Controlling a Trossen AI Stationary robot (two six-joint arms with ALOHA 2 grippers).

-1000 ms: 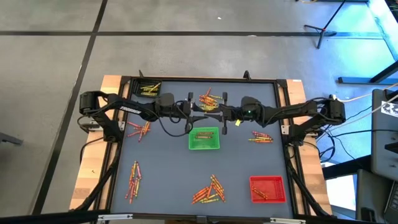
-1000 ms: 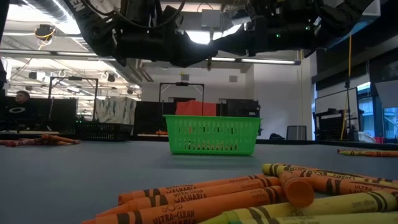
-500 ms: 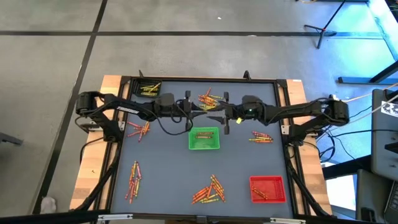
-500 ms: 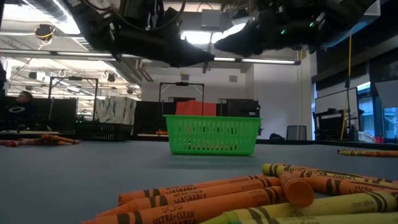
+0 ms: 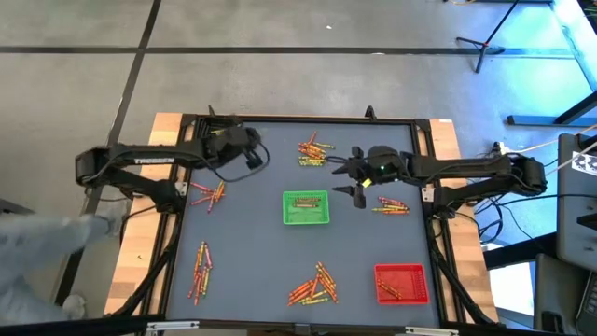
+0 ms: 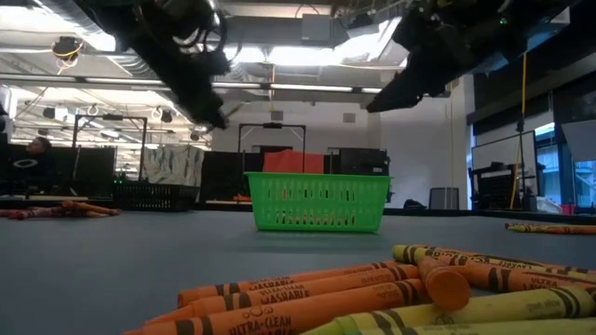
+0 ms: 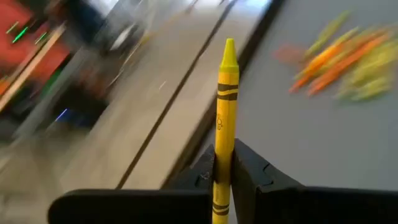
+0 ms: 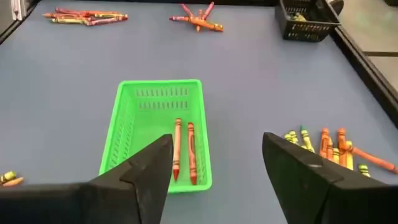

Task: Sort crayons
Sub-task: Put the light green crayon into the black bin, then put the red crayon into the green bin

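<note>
1. A second ago both arms met over the middle of the counter (image 5: 233,233), tips nearly touching at about 12 o'clock of the green tray (image 5: 306,207). They have since parted.
2. The left pincer (image 5: 227,142) has swung off toward the 11 o'clock corner, near the black tray (image 5: 221,133). It is clamped on a yellow crayon (image 7: 226,118), which stands straight up between its fingers (image 7: 255,177).
3. The right pincer (image 5: 352,177) has pulled back to about 2 o'clock of the green tray and now stands wide and empty.
4. Judged from this, the crayon was passed from right to left, and the handover looks finished.
5. The black tray already holds yellow crayons, so the carried one likely belongs there.
6. Other crayons (image 5: 313,286) lie in loose heaps around the counter, so sorting is far from done.
</note>
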